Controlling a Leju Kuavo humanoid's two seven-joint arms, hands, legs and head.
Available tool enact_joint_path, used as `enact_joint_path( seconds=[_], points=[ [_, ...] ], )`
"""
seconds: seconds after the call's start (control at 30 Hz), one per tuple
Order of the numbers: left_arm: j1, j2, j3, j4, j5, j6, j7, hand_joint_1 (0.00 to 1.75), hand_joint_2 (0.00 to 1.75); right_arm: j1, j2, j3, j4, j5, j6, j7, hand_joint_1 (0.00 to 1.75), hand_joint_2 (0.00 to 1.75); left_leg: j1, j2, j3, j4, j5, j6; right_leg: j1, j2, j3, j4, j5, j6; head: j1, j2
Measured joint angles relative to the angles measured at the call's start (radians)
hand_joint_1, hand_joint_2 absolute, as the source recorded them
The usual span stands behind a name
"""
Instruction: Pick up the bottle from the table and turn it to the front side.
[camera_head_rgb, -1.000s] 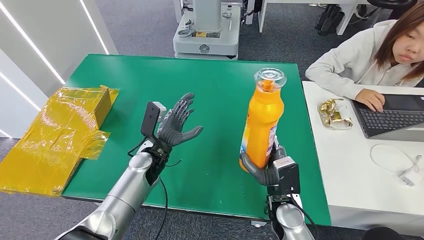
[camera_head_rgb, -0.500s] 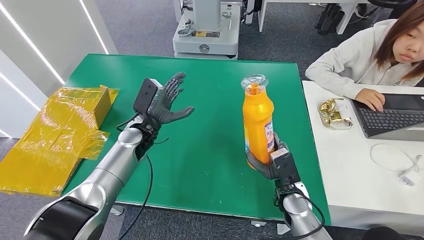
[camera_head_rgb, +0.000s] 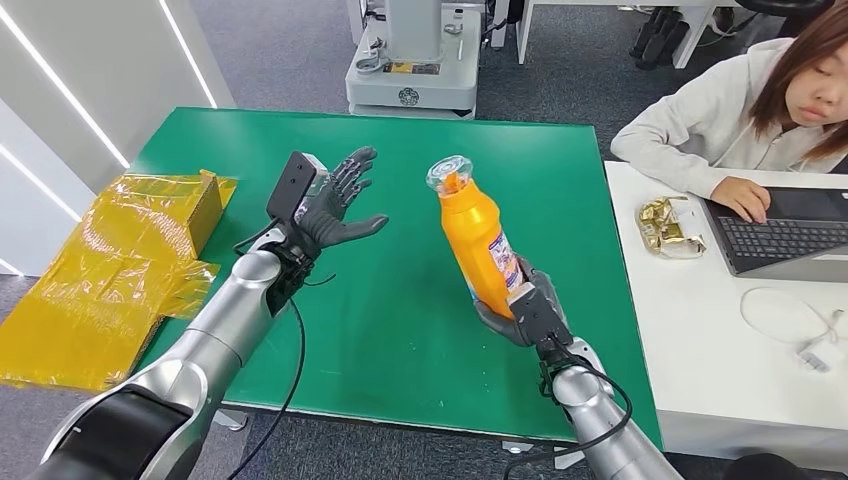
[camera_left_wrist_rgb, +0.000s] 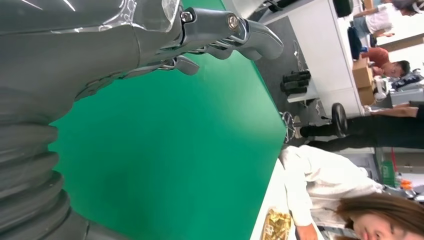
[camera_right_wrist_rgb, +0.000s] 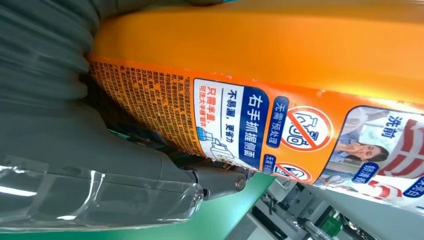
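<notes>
Above a broad green surface, the right hand grips a tall orange plastic bottle by its lower body, clear of the tabletop, its long axis tilted so the clear-capped neck leans toward the robot's left and away from it. The left hand hovers over the middle of the surface with fingers spread and palm turned toward the bottle, holding nothing; it stands near but apart from the bottle, with bare green between them, so nothing appears to block a handover or a two-handed turn. The right wrist view shows the printed label with small text pressed close to the fingers, suggesting the label side still needs rotating. Crumpled yellow plastic wrapping lies on the surface's left end, well apart. At an adjoining white desk, a person in a pale hooded top works at a laptop, beside a gold foil packet.
</notes>
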Motion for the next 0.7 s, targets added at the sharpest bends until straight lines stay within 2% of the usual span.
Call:
enact_joint_path(
  seconds=[0.17, 0.33, 0.53, 0.7],
  points=[
    [-0.002, -0.011, -0.012, -0.001, 0.056, -0.067, 0.033, 0.00, 1.75, -0.040, 0.016, 0.031, 0.031, 0.033, -0.023, 0.000, 1.75, 1.75, 0.000, 0.000, 0.000, 0.000, 0.000, 0.000, 0.000, 0.000, 0.000, 0.000, 0.000, 0.000, 0.000, 0.000],
    [-0.001, -0.046, -0.030, -0.016, 0.186, -0.134, 0.115, 0.00, 1.75, -0.094, 0.050, 0.066, 0.050, 0.045, -0.037, 0.003, 1.75, 1.75, 0.000, 0.000, 0.000, 0.000, 0.000, 0.000, 0.000, 0.000, -0.001, 0.000, 0.001, 0.000, 0.000, 0.000],
    [0.019, -0.084, -0.047, -0.060, 0.373, -0.173, 0.205, 0.00, 1.75, -0.141, 0.080, 0.095, 0.070, 0.032, -0.047, 0.006, 1.75, 1.75, 0.000, 0.000, 0.000, 0.000, 0.000, 0.000, 0.000, 0.000, -0.001, 0.000, 0.001, 0.000, 0.000, 0.000],
    [0.035, -0.101, -0.071, -0.101, 0.449, -0.186, 0.225, 0.00, 1.75, -0.158, 0.105, 0.106, 0.088, 0.016, -0.060, -0.017, 1.75, 1.75, 0.000, 0.000, -0.001, 0.000, 0.000, 0.000, 0.000, 0.000, -0.001, 0.000, 0.001, 0.000, 0.000, 0.000]
  ],
)
